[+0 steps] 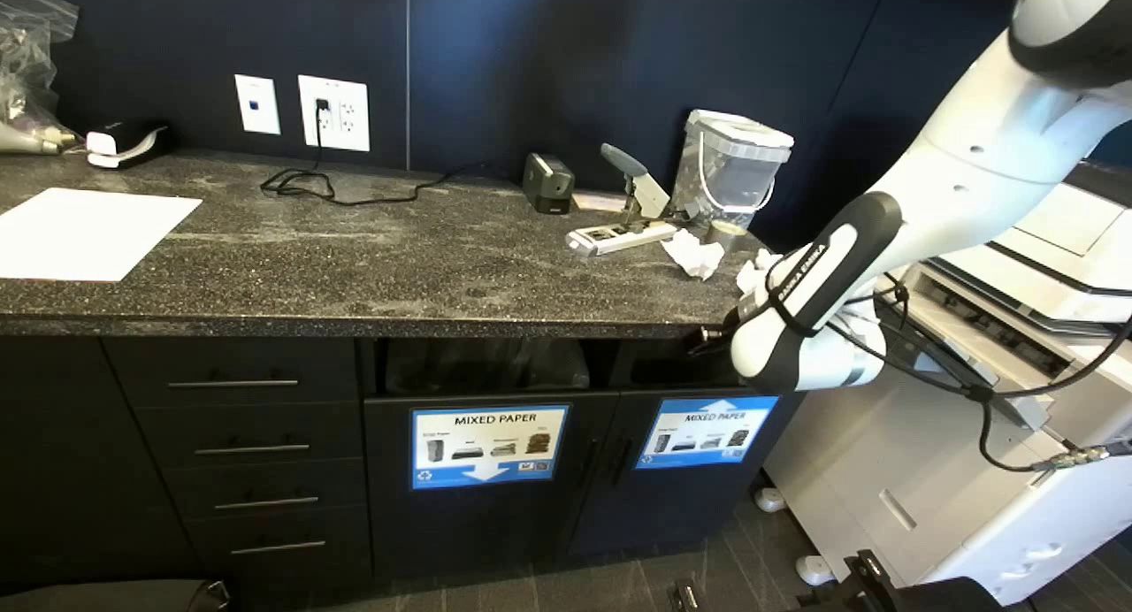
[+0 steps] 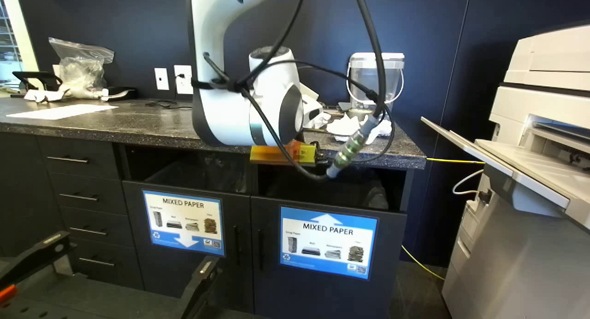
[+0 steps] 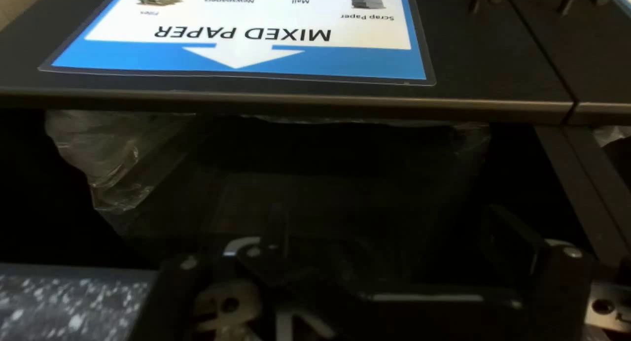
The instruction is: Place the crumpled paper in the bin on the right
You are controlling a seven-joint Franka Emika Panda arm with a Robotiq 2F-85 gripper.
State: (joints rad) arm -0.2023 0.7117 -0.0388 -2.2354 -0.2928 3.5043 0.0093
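Claw (image 3: 394, 227): jaws spread wide, nothing visible between them; tilted over the right-hand bin (image 2: 350, 190).
Blue sign (image 2: 328, 243): marks that bin, below its mouth; plastic liner (image 3: 118, 158) hangs inside; you cannot see what lies in the dark.
Crumpled paper (image 1: 694, 254): white wads on the countertop (image 1: 398, 258), one just beside the stapler (image 1: 623, 238); you cannot tell which the task means.
Countertop edge (image 3: 74, 301): close beside the claw; could catch on your next lift.
Cables (image 2: 372, 33): looped in front of the bin in an exterior view; judged your likeliest snag.
Printer (image 2: 521, 217): stands near; may limit your swing.
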